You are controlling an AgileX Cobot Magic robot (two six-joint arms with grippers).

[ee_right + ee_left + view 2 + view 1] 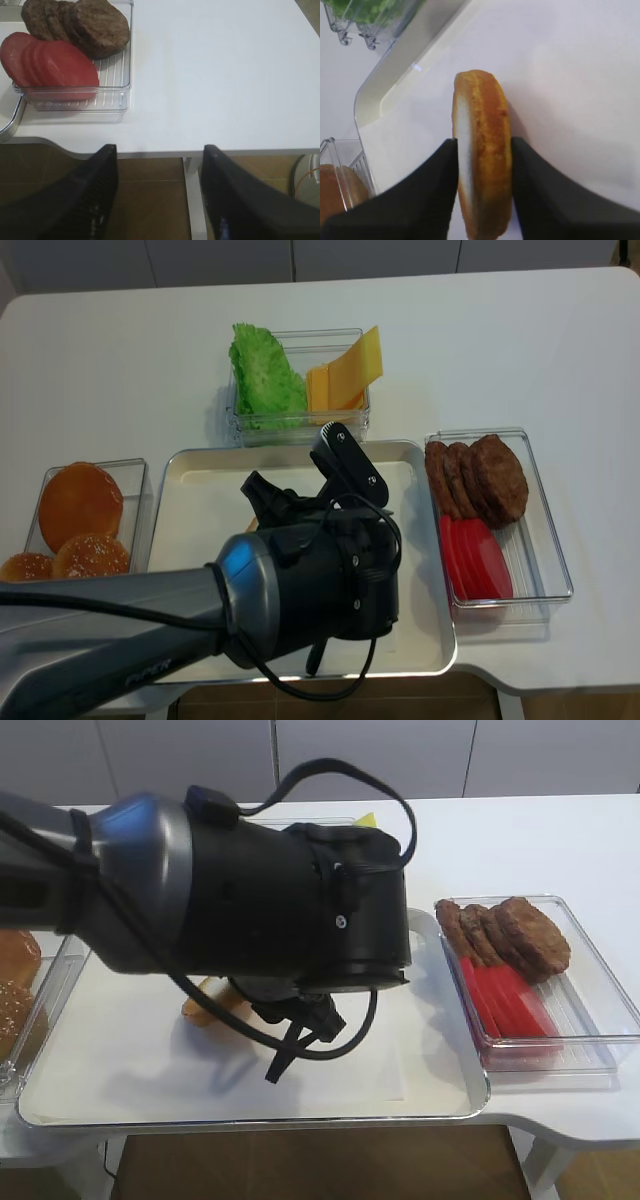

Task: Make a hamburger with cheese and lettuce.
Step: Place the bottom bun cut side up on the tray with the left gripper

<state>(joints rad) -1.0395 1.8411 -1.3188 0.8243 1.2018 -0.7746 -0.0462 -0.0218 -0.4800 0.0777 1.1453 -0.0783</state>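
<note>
Metal tray [205, 475] at centre, green ruffled lettuce [262, 370] and yellow cheese slices [350, 368] at twelve o'clock, brown patties [480, 475] at three, round buns [78, 505] at nine.

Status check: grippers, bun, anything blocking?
Left gripper jaws around the bun half, on edge over the tray. Right gripper partly open, empty, at the table edge. Nothing blocking.

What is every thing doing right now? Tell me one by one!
bun half: standing on edge between the left pincer's fingers, over the tray.
right pincer: partly open, empty, past the table edge.
lettuce: in its box.
cheese: leaning beside the lettuce.
patties: stacked in the right box.
red slices: overlapping below the patties.
</note>
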